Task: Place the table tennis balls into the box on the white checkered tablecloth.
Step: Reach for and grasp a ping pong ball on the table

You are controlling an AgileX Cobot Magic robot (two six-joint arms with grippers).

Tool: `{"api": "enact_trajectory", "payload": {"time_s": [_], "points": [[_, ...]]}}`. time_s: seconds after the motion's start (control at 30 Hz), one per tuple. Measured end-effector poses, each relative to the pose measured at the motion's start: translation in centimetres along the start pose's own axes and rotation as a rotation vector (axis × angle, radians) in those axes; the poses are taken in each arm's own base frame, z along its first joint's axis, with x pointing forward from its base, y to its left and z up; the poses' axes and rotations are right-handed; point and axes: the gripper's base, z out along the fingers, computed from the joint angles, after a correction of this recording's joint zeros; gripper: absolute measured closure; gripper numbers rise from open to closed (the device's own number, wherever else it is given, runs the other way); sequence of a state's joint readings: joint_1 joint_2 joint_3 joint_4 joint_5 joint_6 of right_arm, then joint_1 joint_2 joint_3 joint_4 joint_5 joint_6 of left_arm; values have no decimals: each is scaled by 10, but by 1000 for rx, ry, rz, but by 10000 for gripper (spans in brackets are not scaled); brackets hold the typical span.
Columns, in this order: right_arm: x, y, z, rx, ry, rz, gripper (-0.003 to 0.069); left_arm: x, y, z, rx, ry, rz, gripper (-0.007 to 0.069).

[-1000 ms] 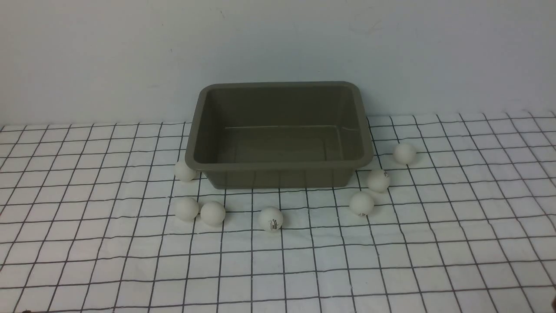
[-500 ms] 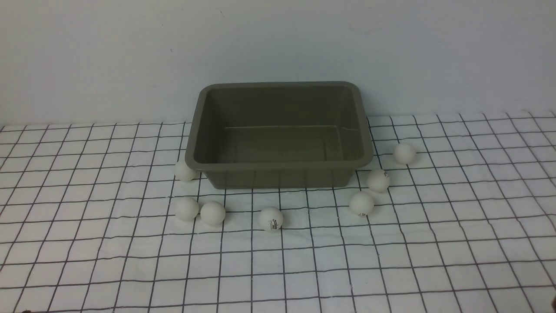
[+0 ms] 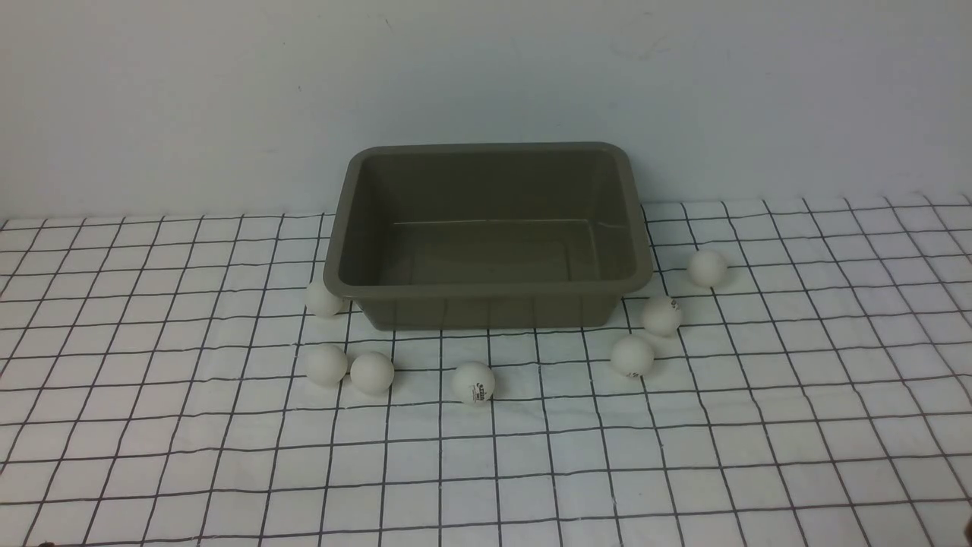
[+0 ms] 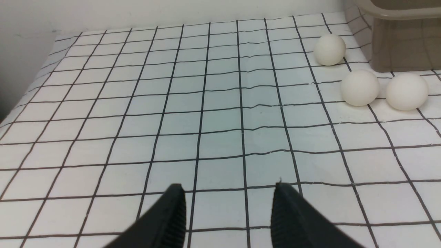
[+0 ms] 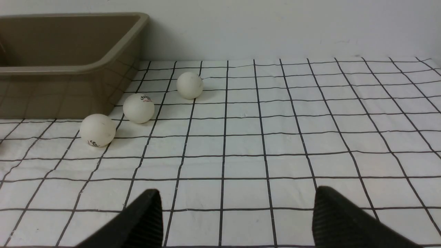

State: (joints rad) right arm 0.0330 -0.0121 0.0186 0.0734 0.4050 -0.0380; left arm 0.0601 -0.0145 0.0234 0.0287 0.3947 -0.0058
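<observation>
Box point(image 3: 486, 308) opens upward, long axis left-right; left fingers point(image 4: 170, 215) and right fingers point(image 5: 146, 218) spread.

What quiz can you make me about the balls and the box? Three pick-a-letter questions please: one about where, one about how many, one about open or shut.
1. Where is the ball with dark print?
A) inside the box
B) on the tablecloth, in front of the box
C) behind the box

2. How many white balls lie on the tablecloth?
A) three
B) five
C) seven

3. How is the right gripper?
A) open, holding nothing
B) shut on a ball
C) shut on the box rim

Answers:
1 B: it sits on the cloth just in front of the box's front wall.
2 C: three are left of the box, one in front and three to the right, and the box is empty.
3 A: its fingers stand wide apart with only cloth between them.
</observation>
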Motion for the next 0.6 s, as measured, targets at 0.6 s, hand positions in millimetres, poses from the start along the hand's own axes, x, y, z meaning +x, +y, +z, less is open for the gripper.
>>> {"api": "enact_trajectory", "payload": {"time_s": [0.6], "points": [[-70, 2, -33, -10, -161, 2, 132, 0, 0, 0, 0, 0, 0, 314]]}}
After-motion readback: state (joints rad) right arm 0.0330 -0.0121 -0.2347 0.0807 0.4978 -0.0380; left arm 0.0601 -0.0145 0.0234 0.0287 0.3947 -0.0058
